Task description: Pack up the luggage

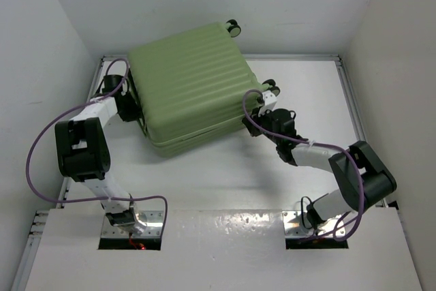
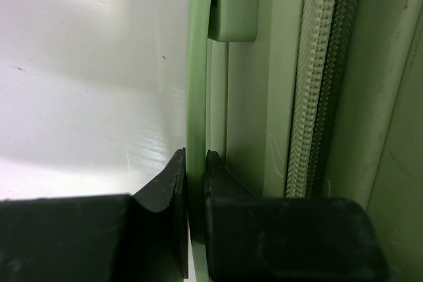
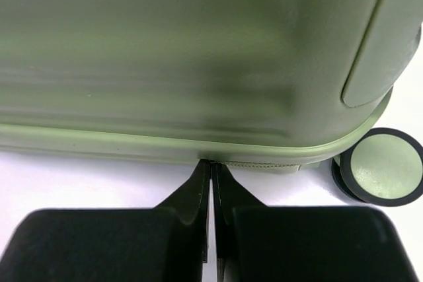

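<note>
Luggage closed on counter. Left gripper clamps luggage handle; right gripper nearly shut at seam by wheel, grasp unclear. Zipping probably left.

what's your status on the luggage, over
Left gripper shut on handle of luggage. Right gripper shut, tips at zip seam by a wheel. Luggage lying closed, ribbed shell up. Nothing seen blocking.

Closed right gripper at luggage edge
</note>
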Tool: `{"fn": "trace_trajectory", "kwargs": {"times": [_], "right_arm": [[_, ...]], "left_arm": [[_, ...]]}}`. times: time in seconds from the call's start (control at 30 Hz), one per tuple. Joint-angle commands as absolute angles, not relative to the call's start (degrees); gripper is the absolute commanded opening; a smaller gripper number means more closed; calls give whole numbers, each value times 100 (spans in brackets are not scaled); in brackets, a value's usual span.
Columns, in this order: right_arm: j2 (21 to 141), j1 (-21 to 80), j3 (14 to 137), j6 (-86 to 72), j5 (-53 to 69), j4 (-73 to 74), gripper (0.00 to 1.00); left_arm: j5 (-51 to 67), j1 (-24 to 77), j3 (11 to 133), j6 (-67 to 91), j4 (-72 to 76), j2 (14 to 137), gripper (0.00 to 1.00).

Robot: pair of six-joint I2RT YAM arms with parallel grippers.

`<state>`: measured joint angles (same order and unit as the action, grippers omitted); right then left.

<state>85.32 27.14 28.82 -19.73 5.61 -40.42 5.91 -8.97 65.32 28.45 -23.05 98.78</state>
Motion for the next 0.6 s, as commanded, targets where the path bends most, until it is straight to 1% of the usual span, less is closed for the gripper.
{"fn": "trace_trajectory", "kwargs": {"times": [0.0,0.13,0.3,0.57], "right_arm": [[8473,2733,2857,-1837,730,-4869,0],[8333,2479,2549,-1731,290,-4659,0],[8182,2215,2329,-1696,500,-4676,0],[8481,2443,2504,-1767,844,-5141,0]], "left_arm": [[773,-712,6196,2988,-2514,10292,0],[826,-826,6135,2988,-2514,10292,0],[826,-958,6135,2936,-2514,10345,0],[826,-800,6135,2883,-2461,10345,0]]}}
